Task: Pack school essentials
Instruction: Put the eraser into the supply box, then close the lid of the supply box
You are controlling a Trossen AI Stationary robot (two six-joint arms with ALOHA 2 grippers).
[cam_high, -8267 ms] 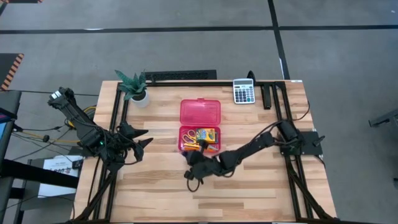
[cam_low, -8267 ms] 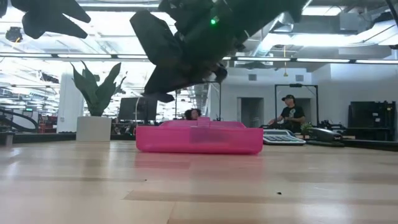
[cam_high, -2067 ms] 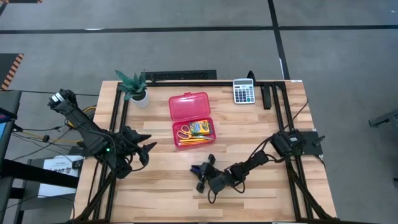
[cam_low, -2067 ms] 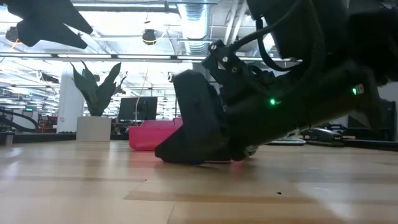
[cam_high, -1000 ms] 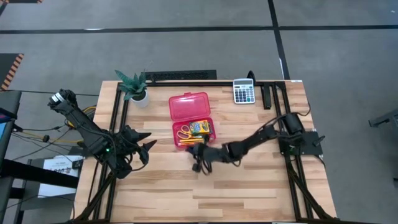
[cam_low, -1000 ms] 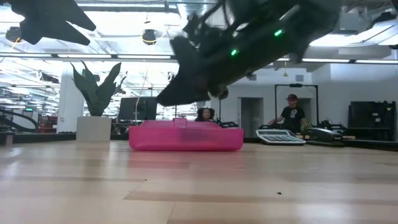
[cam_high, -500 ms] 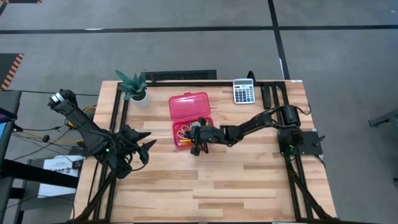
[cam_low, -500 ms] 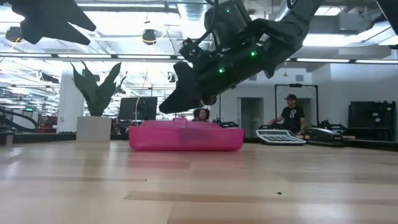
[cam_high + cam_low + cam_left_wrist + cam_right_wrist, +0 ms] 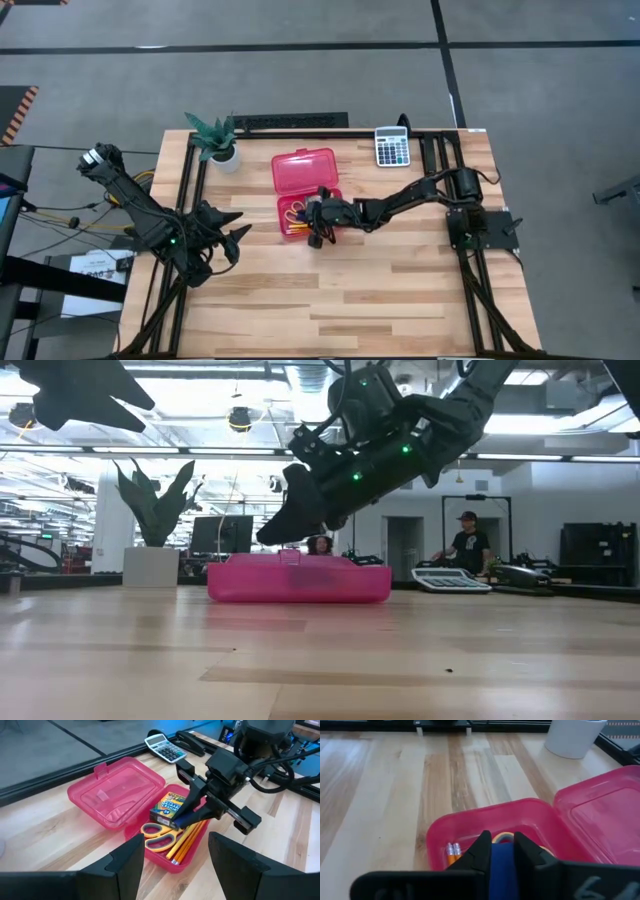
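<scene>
Below your right gripper (image 9: 187,815) sits the open pink pencil case (image 9: 308,188), holding the crayon box (image 9: 169,808), yellow-handled scissors (image 9: 159,834) and orange pencils (image 9: 186,840). Your right jaws are clenched on a blue eraser (image 9: 503,870), just above the tray. Your left gripper (image 9: 232,224) waits released, well apart.

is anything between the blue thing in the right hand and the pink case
Nothing visible. The right hand holds the blue eraser just above the open pink case, whose lid lies flat behind. Below are the scissors, pencils and crayon box.
</scene>
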